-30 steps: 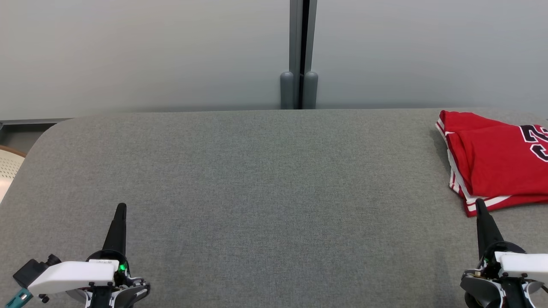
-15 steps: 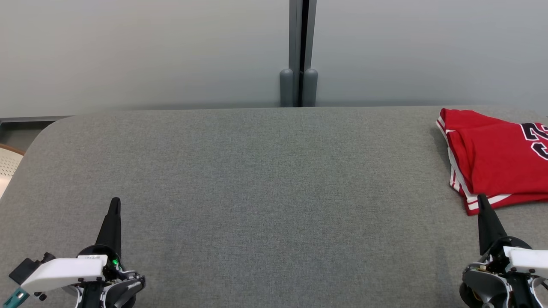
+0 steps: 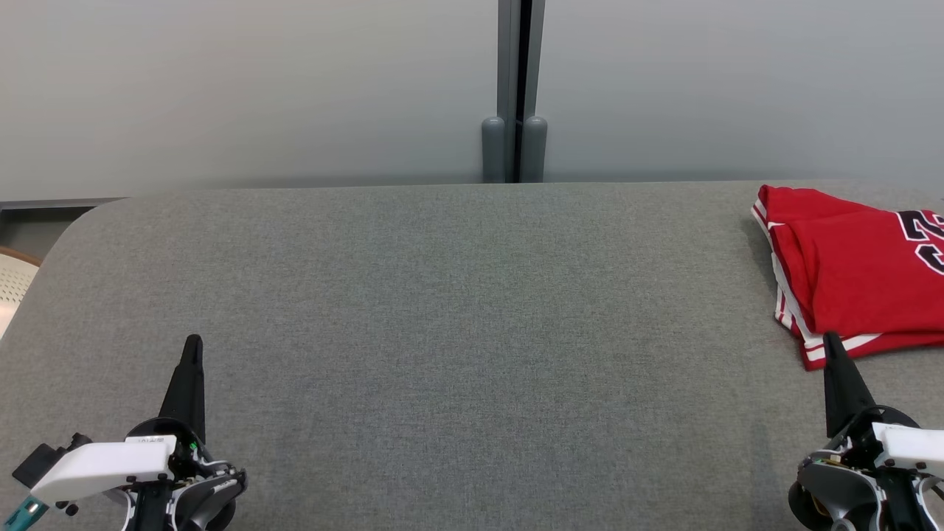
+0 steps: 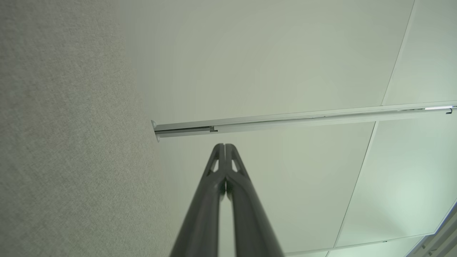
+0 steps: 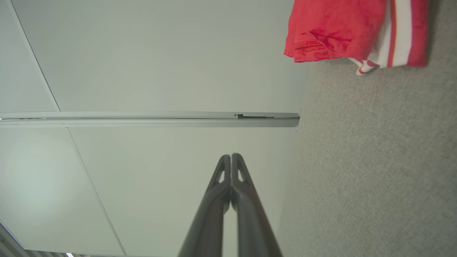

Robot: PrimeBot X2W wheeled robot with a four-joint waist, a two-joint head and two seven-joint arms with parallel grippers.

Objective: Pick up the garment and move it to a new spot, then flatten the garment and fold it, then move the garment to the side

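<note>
The garment (image 3: pixel 855 273) is a red jersey with white trim and a dark number, lying folded at the far right of the grey table (image 3: pixel 457 310); its edge runs off the picture. In the right wrist view the garment (image 5: pixel 339 28) shows at the top. My right gripper (image 3: pixel 832 341) stands shut at the lower right, its tip just in front of the jersey's near hem, holding nothing. The left gripper (image 3: pixel 193 344) stands shut at the lower left, far from the cloth. Both wrist views show the fingers pressed together, left gripper (image 4: pixel 225 145) and right gripper (image 5: pixel 231 155).
A pale wall with a grey vertical post (image 3: pixel 515 96) rises behind the table's far edge. A beige perforated chair back (image 3: pixel 13 284) sits past the table's rounded left corner.
Both grippers have risen slightly, the left one also shifting left. The garment has not moved; the view has shifted a little.
</note>
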